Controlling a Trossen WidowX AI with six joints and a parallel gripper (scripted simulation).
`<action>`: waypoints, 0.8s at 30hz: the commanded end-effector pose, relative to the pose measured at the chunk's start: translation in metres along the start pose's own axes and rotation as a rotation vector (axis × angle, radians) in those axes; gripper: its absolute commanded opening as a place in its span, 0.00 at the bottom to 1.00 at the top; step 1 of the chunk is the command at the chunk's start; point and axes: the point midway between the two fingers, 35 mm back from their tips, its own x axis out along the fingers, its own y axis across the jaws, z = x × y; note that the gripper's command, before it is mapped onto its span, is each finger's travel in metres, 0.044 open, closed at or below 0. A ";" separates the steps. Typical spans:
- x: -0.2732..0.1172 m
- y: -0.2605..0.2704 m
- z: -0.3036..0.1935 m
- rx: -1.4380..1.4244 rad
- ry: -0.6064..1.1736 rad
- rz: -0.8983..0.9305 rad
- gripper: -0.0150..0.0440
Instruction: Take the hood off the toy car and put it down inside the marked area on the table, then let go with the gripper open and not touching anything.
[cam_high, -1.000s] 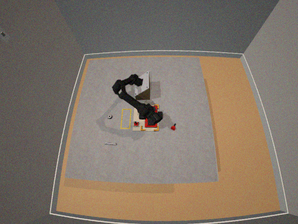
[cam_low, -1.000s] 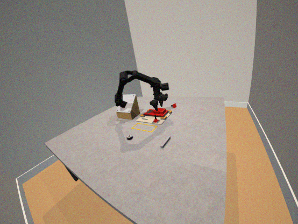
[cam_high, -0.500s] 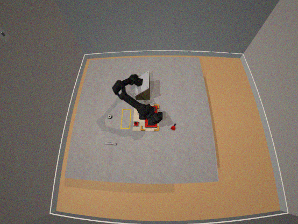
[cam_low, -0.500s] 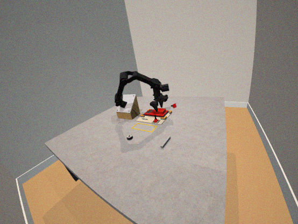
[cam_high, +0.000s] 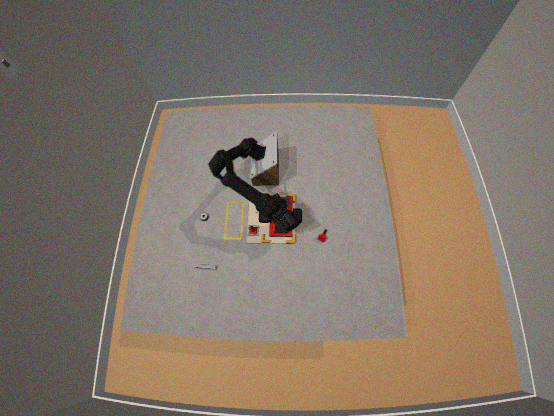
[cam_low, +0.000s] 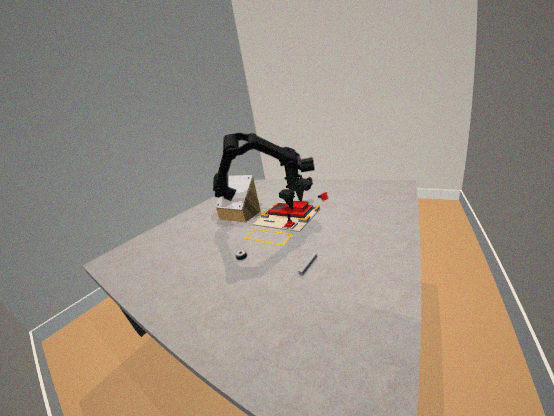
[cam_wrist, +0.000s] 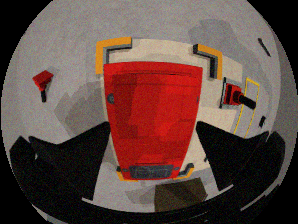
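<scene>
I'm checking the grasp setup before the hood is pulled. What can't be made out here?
- Top view: the arm covers most of the hood and the gripper.
- Exterior view: fingertips against the hood too small to judge contact.
- Wrist view: the hood shows; fingertips clear on either side of it.

A red hood (cam_wrist: 153, 117) is seen from directly above, filling the middle of the wrist view and resting on a cream board (cam_wrist: 214, 92). Orange corner brackets (cam_wrist: 113, 50) are shown at the hood's far corners, and a grey strip (cam_wrist: 152, 171) edged in orange is seen along its near edge. The gripper's two dark fingers are spread wide on either side of the hood, with nothing held between them. A small red part (cam_wrist: 43, 80) lies apart on the grey table (cam_wrist: 73, 36) to the left. Another small red piece (cam_wrist: 233, 94) sits on the board to the right, beside a yellow outline (cam_wrist: 252, 99).
</scene>
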 end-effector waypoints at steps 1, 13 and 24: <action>0.002 0.000 0.000 -0.004 -0.003 -0.002 1.00; 0.008 0.000 0.000 -0.004 -0.003 -0.002 1.00; 0.007 0.000 0.000 0.000 0.000 0.000 0.77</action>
